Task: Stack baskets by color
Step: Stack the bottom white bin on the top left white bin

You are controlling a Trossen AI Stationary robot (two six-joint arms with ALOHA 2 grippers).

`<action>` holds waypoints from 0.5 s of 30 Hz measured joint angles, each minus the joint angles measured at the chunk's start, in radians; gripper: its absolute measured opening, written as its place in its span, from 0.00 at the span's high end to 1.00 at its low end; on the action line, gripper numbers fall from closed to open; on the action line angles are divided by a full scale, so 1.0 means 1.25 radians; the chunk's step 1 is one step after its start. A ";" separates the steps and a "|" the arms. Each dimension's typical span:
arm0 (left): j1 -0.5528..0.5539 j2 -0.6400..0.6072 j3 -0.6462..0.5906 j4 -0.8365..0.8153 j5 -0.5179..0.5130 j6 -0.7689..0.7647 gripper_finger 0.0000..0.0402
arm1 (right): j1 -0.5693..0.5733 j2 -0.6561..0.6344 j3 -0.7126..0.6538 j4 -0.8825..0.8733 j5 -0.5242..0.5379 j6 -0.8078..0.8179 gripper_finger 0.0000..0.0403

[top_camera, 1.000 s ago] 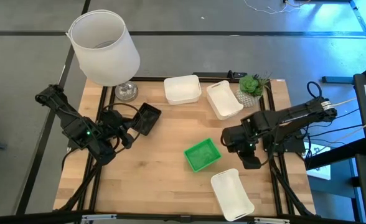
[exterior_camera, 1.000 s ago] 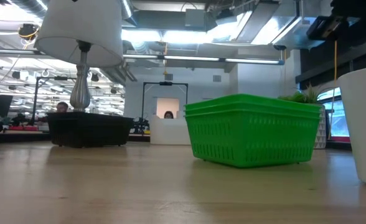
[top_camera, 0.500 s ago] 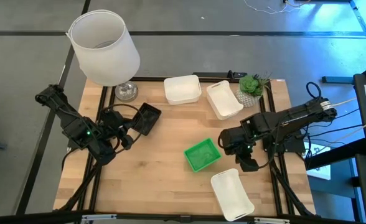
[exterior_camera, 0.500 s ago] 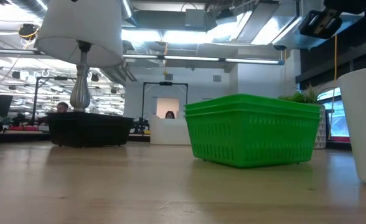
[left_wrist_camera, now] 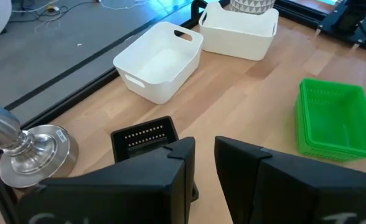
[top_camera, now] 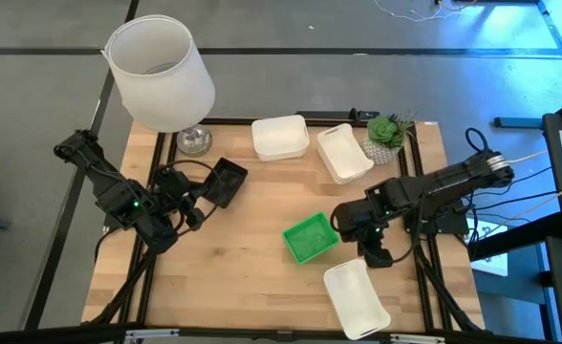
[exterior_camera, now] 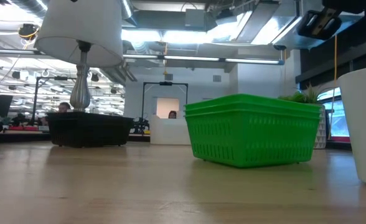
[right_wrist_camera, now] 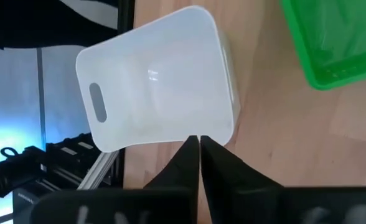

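High view shows the wooden worktop [top_camera: 233,277] with the baskets scattered by colour: the green basket [top_camera: 311,238] near the middle, two white baskets at the far edge, the back white basket [top_camera: 280,137] and the tilted white basket [top_camera: 344,153] beside the potted plant [top_camera: 387,131], and a third, the near white basket [top_camera: 356,298], alone at the front edge. The black basket [top_camera: 226,181] lies by the lamp [top_camera: 162,75], just in front of the left claw [top_camera: 197,209]. The right claw [top_camera: 371,256] hovers between the green basket and the near white basket; in its wrist view the fingers [right_wrist_camera: 186,163] are almost pressed together, holding nothing, and point at the rim of that white basket, probably because this stray one has to be fetched to join the other whites. The left claw, seen from its own wrist, has a narrow gap between its fingers [left_wrist_camera: 177,168] and grips nothing; it seems to wait beside the black basket. The green basket looks already doubled in the low view, so that colour may be finished.
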State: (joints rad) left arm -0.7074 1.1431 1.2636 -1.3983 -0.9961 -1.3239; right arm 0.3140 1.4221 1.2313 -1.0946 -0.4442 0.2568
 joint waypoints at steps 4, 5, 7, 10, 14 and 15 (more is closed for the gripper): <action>0.000 0.000 0.000 0.000 0.023 0.000 0.86 | 0.003 0.013 0.000 0.000 0.004 0.003 0.87; 0.000 0.000 0.000 0.000 0.028 0.000 0.86 | 0.004 0.016 0.000 0.000 0.005 -0.006 0.85; 0.000 0.000 0.000 0.000 0.043 0.000 0.86 | 0.011 0.023 0.000 0.000 0.005 -0.021 0.81; 0.000 0.000 0.000 0.000 0.052 0.000 0.86 | 0.023 0.035 0.000 0.000 0.006 -0.043 0.77; 0.000 0.000 0.000 0.000 0.052 0.000 0.86 | 0.054 0.060 -0.025 0.026 0.075 -0.042 0.74; 0.000 0.000 0.000 0.000 0.052 0.000 0.86 | 0.061 0.068 -0.033 0.026 0.081 -0.044 0.74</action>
State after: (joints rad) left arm -0.7071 1.1431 1.2636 -1.3979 -0.9306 -1.3239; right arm 0.3899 1.5069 1.1898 -1.0626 -0.3425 0.2024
